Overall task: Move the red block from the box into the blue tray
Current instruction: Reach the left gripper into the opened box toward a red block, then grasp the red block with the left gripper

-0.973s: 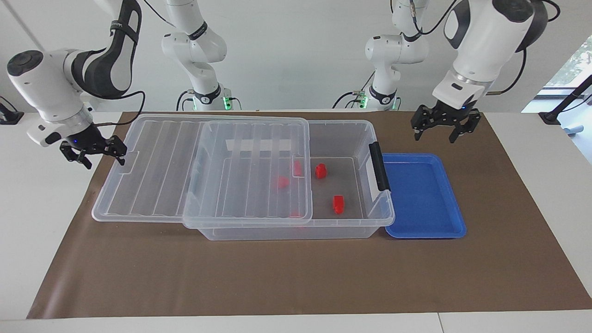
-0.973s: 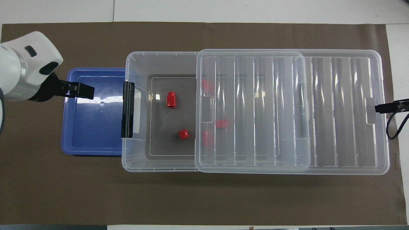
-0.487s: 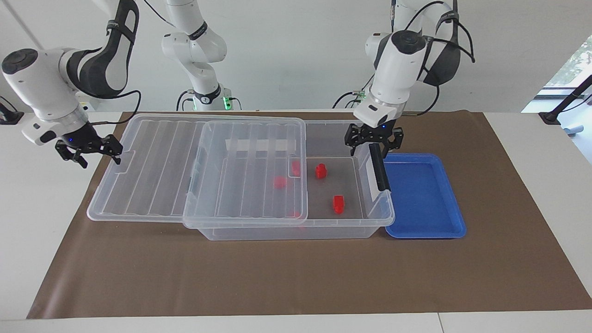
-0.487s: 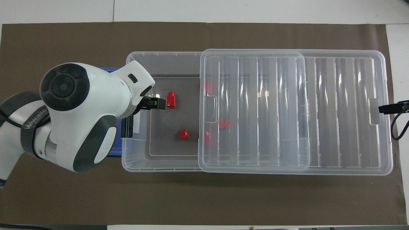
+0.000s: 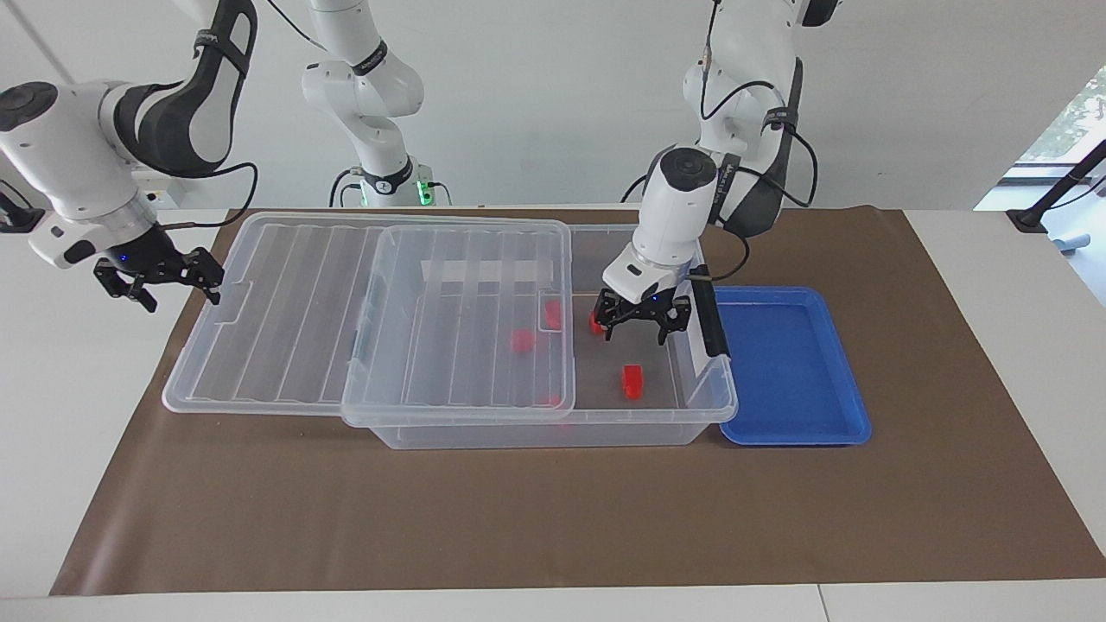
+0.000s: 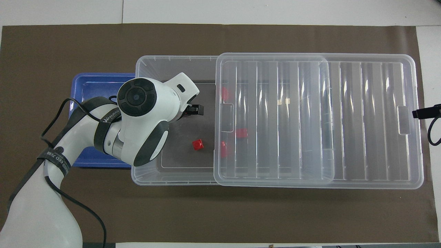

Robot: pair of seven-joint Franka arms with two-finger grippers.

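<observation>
The clear box (image 5: 553, 429) stands mid-table with its ribbed lid (image 5: 285, 311) slid toward the right arm's end. The uncovered part holds two red blocks. One (image 5: 632, 381) lies free. The other (image 5: 594, 323) is partly hidden by a finger of my left gripper (image 5: 635, 333), which is open and low inside the box. In the overhead view my left arm covers the free block and only a fingertip (image 6: 195, 110) shows. Three more red blocks (image 5: 521, 340) lie under the lid. The blue tray (image 5: 791, 367) sits empty against the box's latch end. My right gripper (image 5: 164, 289) is open beside the lid's end.
The black latch (image 5: 708, 315) stands on the box wall between my left gripper and the blue tray. A brown mat (image 5: 553, 518) covers the table. In the overhead view my left arm hides part of the tray (image 6: 91, 88) and of the box (image 6: 148, 177).
My left gripper has swung from above the table by the blue tray, over the latch, and down into the box beside a red block. My right gripper drew slightly back from the lid, which shifted a little.
</observation>
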